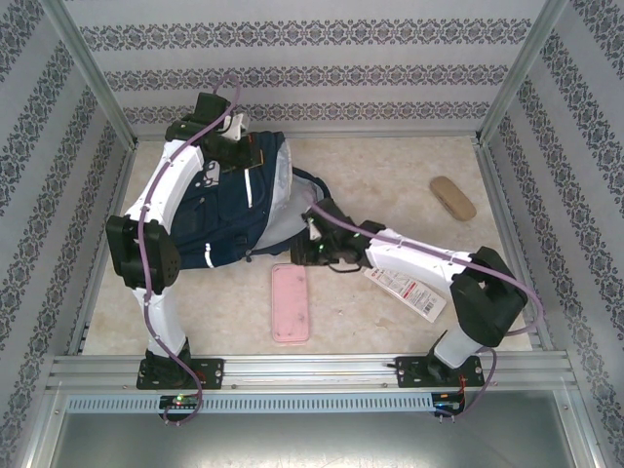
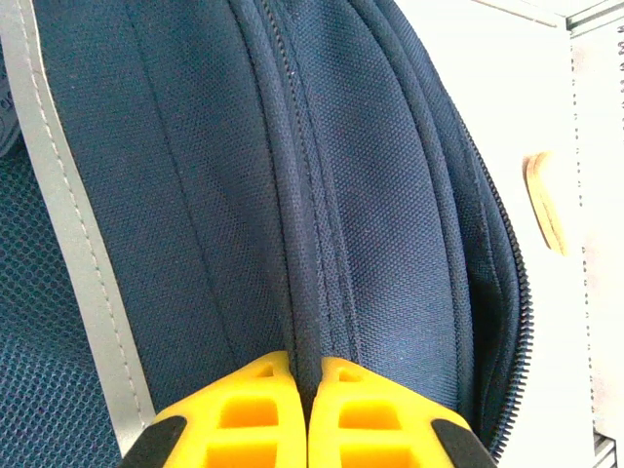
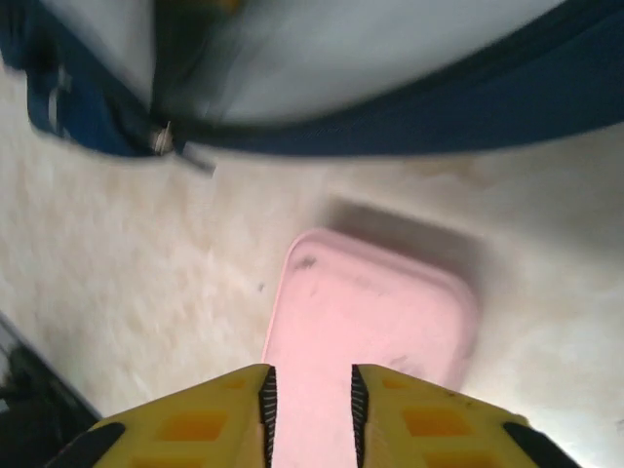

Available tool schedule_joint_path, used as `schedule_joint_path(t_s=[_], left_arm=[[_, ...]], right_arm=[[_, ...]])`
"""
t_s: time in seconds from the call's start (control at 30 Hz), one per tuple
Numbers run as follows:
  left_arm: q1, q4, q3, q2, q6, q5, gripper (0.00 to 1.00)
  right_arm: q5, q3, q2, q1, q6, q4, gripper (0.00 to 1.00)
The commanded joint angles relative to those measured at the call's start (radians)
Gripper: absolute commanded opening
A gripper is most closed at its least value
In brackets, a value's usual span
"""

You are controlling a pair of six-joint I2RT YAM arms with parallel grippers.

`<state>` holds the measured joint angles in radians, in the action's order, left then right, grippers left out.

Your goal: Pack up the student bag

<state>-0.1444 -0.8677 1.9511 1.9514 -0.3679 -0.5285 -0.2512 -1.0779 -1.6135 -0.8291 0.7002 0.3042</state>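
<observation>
on a seam of the student bag [image 1: 234, 214] the left gripper [image 2: 307, 372] was clamped, while the pink case [image 3: 380, 312] was judged due for grasping by the right gripper [image 3: 309, 388], slightly parted, seemingly empty.

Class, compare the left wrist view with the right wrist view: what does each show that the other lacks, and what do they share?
Left wrist view: the left gripper shut on a ridge of the student bag, a grey stripe and a tan object beyond the bag.
Right wrist view: the right gripper, fingers slightly apart and gripping nothing, facing a pink case, plus a zip pull and pale lining, all blurred.
Shared: navy bag fabric and the table.
</observation>
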Motion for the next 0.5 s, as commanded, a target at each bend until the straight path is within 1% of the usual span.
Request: schedule_joint_path(t_s=[0.0, 0.13, 0.27, 0.37, 0.47], left_arm=[[0.037, 0.082, 0.043, 0.008, 0.002, 0.03, 0.0], [0.037, 0.078, 0.039, -0.002, 0.0, 0.018, 0.0], [0.037, 0.074, 0.024, -0.029, 0.006, 0.009, 0.0], [0.037, 0.074, 0.01, -0.047, 0.009, -0.004, 0.0], [0.037, 0.073, -0.005, -0.063, 0.01, -0.012, 0.0]], right_arm=[[-0.009, -0.002, -0.071, -0.055, -0.018, -0.016, 0.2], [-0.033, -0.01, -0.169, -0.079, -0.005, -0.029, 0.16], [0.008, 0.021, -0.214, -0.064, -0.017, -0.01, 0.14], [0.039, 0.045, -0.216, -0.016, -0.038, 0.008, 0.14], [0.062, 0.076, -0.192, 0.057, -0.077, 0.017, 0.14]])
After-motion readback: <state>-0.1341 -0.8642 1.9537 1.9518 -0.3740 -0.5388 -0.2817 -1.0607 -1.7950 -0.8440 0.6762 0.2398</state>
